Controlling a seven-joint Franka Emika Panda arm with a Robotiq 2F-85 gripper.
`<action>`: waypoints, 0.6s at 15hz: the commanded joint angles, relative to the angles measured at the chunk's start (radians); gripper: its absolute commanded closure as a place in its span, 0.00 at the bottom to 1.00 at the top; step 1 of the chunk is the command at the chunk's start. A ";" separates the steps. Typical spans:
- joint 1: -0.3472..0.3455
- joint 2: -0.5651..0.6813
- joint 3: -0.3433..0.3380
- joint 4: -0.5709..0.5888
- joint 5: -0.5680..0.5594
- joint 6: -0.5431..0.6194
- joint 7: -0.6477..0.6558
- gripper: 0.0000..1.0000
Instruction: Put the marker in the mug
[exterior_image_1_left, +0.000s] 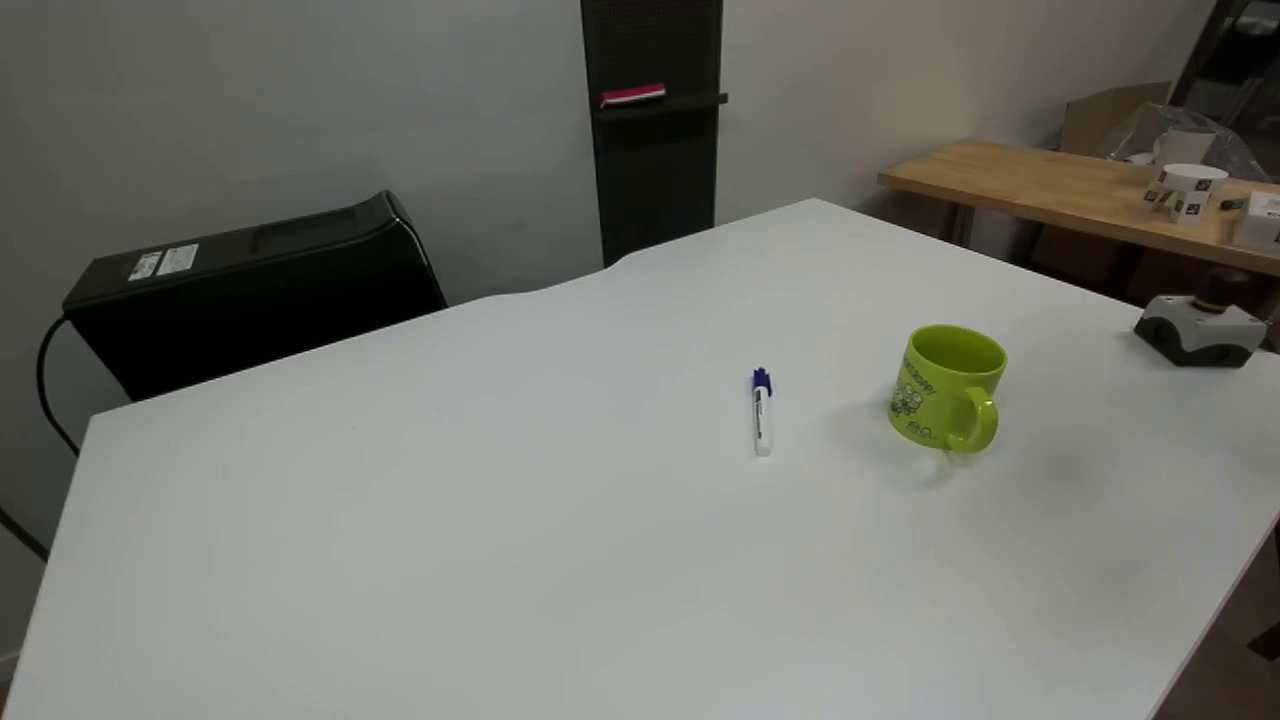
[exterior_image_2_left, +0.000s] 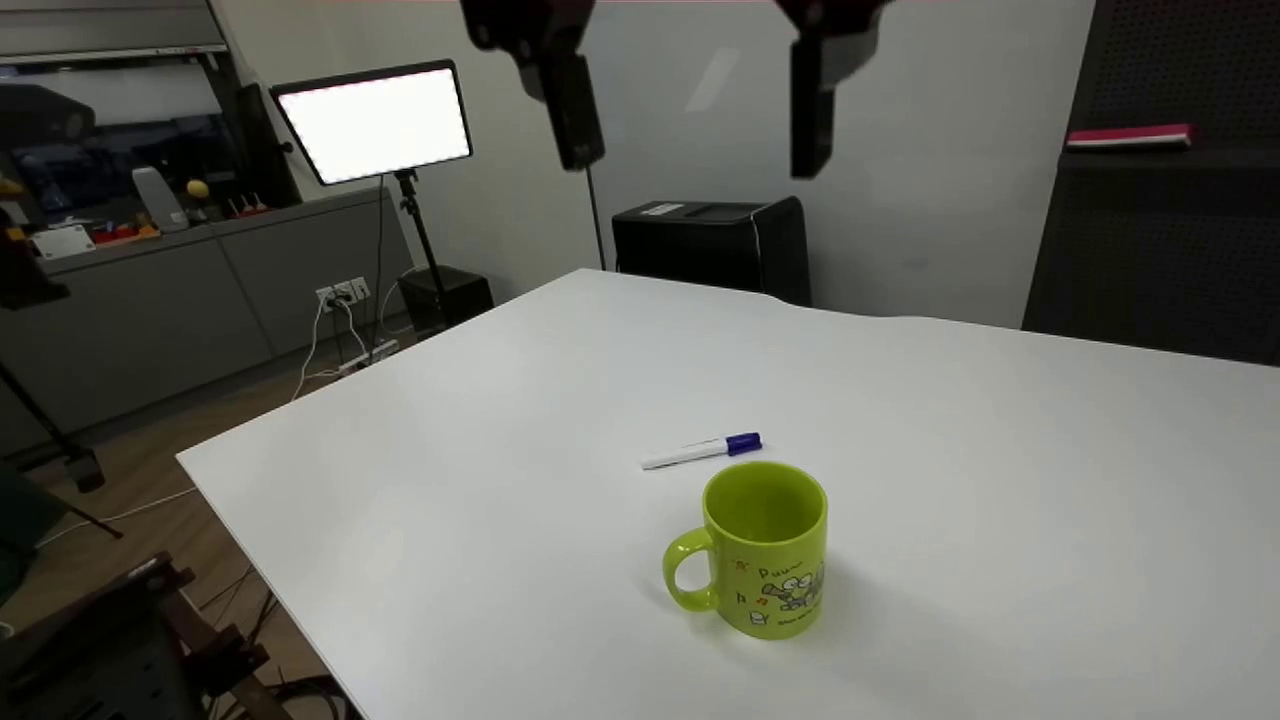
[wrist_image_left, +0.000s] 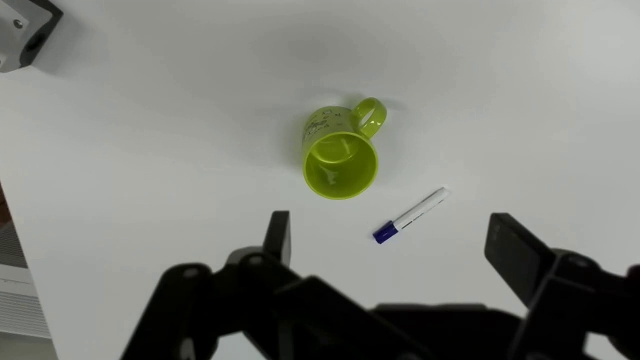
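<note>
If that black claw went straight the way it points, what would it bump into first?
Probably the green mug: the open gripper points down towards the table, and the mug stands taller than the marker. Depth is unclear, so it might meet marker or table instead.

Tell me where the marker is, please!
In an exterior view, the marker lies on the white table, to the left of the green mug. In the wrist view, it is below and to the right of the mug.

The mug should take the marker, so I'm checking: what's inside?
In the wrist view, the mug shows only a bare green interior; its near side hides part of the bottom.
</note>
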 joint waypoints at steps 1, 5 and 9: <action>0.001 0.175 0.021 0.103 0.048 0.030 0.009 0.00; -0.012 0.305 0.065 0.161 0.074 0.081 0.052 0.00; -0.033 0.417 0.125 0.218 0.056 0.150 0.188 0.00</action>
